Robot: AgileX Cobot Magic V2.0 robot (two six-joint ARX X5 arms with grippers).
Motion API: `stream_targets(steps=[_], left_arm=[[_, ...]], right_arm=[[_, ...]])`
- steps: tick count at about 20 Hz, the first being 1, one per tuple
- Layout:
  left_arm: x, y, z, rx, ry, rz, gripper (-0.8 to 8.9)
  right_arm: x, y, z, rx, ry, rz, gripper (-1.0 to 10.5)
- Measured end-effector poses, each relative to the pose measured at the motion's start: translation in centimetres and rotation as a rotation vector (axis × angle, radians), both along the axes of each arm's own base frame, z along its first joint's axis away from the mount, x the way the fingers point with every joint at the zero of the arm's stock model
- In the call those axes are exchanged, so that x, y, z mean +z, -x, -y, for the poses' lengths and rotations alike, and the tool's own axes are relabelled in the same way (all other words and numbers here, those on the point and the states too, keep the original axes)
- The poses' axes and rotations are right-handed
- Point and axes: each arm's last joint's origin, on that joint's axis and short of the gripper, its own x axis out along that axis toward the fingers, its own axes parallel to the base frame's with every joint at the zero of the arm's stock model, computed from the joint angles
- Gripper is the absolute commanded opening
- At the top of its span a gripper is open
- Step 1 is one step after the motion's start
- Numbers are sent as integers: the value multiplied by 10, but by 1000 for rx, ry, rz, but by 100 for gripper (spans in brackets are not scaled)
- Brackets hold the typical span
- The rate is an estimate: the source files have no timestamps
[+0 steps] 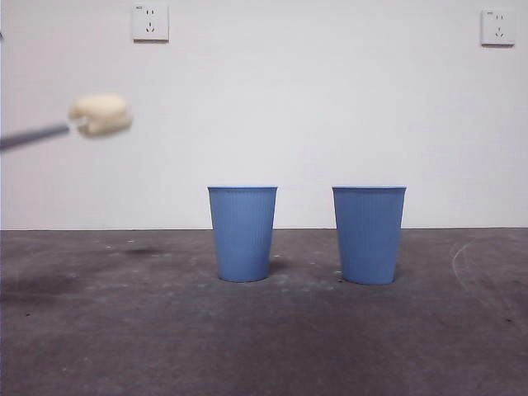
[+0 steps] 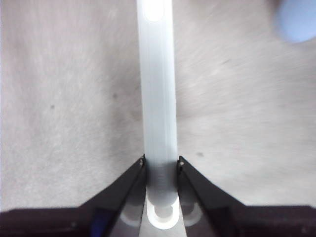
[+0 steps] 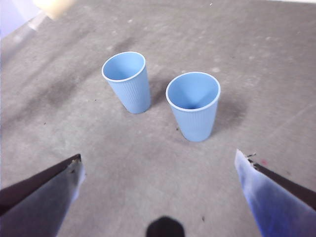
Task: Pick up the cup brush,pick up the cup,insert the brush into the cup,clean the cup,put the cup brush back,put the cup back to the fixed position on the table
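Left hand [image 2: 160, 165]: jaws closed on the handle of the cup brush [image 2: 158, 98], held raised above the bench. Right hand [image 3: 158, 163]: jaws spread wide, empty, poised high above the bench.

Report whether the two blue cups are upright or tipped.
Both upright: the left cup and right cup stand on their bases on the table, rims up.
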Motion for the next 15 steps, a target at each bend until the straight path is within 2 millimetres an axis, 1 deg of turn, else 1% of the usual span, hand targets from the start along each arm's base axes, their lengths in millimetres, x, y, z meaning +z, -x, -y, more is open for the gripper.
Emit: stream_targets(steps=[1, 3, 5, 7, 9, 11, 13, 15], left_arm=[[6, 8, -1, -13, 21, 33, -8], [18, 24, -3, -30, 51, 99, -8], [23, 39, -6, -30, 53, 109, -8], [23, 48, -7, -31, 49, 93, -8], [25, 54, -8, -32, 51, 106, -8], [26, 58, -9, -33, 52, 117, -8], [26, 60, -9, -39, 45, 109, -8], [26, 62, -9, -46, 39, 107, -8]], right_arm=[[-2, -7, -1, 20, -11, -2, 595], [-15, -23, -5, 52, -18, 0, 594], [-39, -38, -13, 68, -28, -44, 594], [-61, -47, -21, 64, -31, -85, 593], [-75, -52, -34, 54, -19, -82, 593], [-84, -56, -46, 21, 21, -46, 594], [-96, -58, -54, -18, 47, -8, 594], [-113, -58, -58, -61, 45, 40, 594]])
